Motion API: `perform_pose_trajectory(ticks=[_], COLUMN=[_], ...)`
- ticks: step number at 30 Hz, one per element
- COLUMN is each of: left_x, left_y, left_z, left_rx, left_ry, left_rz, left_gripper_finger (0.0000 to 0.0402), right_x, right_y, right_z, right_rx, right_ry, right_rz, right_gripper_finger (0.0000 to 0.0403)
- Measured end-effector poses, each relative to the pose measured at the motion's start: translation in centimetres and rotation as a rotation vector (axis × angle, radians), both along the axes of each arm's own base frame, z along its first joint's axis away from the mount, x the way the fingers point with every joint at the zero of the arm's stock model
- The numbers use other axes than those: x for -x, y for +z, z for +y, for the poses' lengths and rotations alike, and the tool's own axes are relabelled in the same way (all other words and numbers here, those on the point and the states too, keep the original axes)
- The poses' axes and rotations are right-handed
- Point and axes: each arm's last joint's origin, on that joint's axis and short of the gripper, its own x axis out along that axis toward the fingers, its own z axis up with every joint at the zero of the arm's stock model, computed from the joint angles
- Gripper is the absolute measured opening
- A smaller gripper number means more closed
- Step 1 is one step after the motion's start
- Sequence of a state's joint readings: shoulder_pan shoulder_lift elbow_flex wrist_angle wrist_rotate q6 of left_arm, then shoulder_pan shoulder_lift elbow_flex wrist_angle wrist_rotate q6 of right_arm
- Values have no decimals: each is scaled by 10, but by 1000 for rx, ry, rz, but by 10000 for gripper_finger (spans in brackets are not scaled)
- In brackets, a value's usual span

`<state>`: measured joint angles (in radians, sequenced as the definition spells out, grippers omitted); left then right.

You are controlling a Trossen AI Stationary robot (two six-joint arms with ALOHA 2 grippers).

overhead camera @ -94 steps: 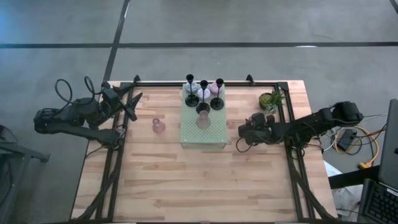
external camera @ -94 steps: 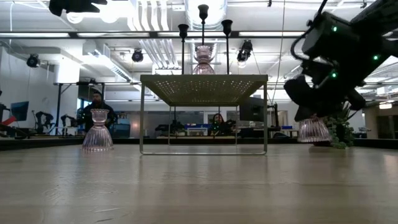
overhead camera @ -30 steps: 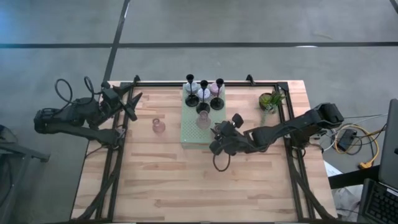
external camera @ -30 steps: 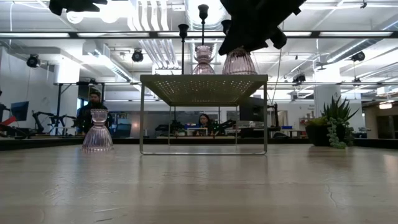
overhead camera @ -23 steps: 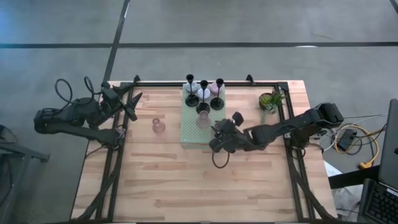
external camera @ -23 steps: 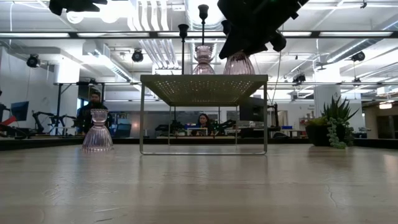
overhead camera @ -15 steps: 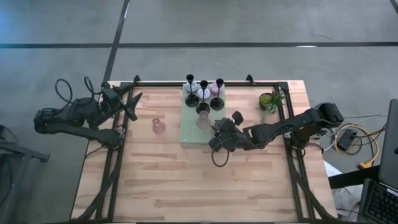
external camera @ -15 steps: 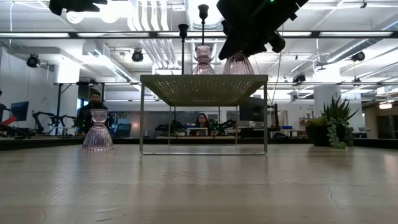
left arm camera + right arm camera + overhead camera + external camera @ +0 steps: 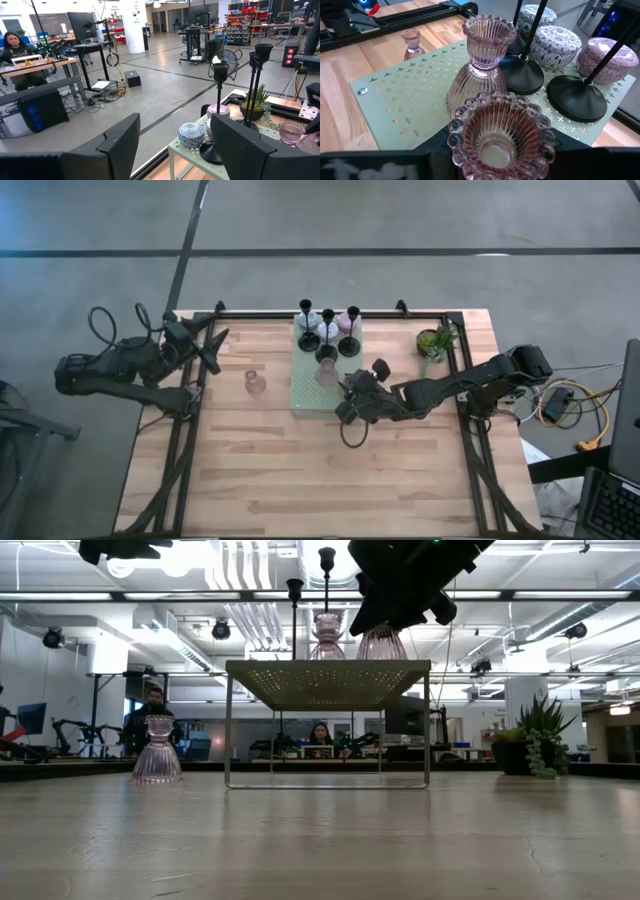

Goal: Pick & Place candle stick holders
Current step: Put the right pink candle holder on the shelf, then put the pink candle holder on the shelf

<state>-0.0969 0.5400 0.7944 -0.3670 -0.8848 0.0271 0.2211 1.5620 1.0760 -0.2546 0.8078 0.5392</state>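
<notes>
Right claw (image 9: 350, 398) hangs over the right edge of the pale green perforated rectangular mat (image 9: 310, 395), its dark fingers clamped on a squat translucent pink ribbed glass holder with a beaded rim (image 9: 501, 136). In the low view that holder (image 9: 382, 643) sits at the level of the raised mat's top (image 9: 328, 671); whether its base touches the surface cannot be told.

Counting what stands on the mat: one taller pink ribbed glass holder (image 9: 481, 65) just beside the gripped one, three black round-based thin-stemmed candlestick holders (image 9: 523, 74) (image 9: 576, 97) (image 9: 306, 338) behind it, and three small round patterned pastel tins, two bluish-white (image 9: 554, 45) (image 9: 536, 15) and one lilac (image 9: 607, 57), tucked among the black stems.

One more pink glass holder (image 9: 255, 384) stands alone on the wooden worktop (image 9: 260, 470), well apart from the mat on its left side; the low view shows it upright (image 9: 157, 751).

A small green potted plant (image 9: 434, 340) sits near the worktop's far right corner.

Left claw (image 9: 215, 348) waits raised at the far left corner of the worktop, fingers (image 9: 122, 137) spread apart and holding nothing.

Two people (image 9: 152, 705) (image 9: 321, 733) sit in the room beyond.
</notes>
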Motion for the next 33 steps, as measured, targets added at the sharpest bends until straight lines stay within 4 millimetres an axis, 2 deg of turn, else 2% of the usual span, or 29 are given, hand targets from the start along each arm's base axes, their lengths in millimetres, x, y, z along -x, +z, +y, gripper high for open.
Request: perform_pose_trajectory(ticks=[2, 9, 20, 26, 33], left_x=[0, 0, 0, 0, 0], left_y=[0, 0, 0, 0, 0], left_z=[0, 0, 0, 0, 0], left_rx=[0, 0, 0, 0, 0], left_ry=[0, 0, 0, 0, 0], left_rz=[0, 0, 0, 0, 0], left_gripper_finger=[248, 248, 248, 248, 248], right_x=[0, 0, 3, 17, 56], right_y=[0, -1, 4, 32, 84], right_z=[0, 0, 0, -4, -3], right_rx=[0, 2, -2, 7, 9], right_ry=[0, 1, 2, 21, 82], right_rz=[0, 7, -12, -80, -227], right_gripper_finger=[126, 218, 291, 295, 264])
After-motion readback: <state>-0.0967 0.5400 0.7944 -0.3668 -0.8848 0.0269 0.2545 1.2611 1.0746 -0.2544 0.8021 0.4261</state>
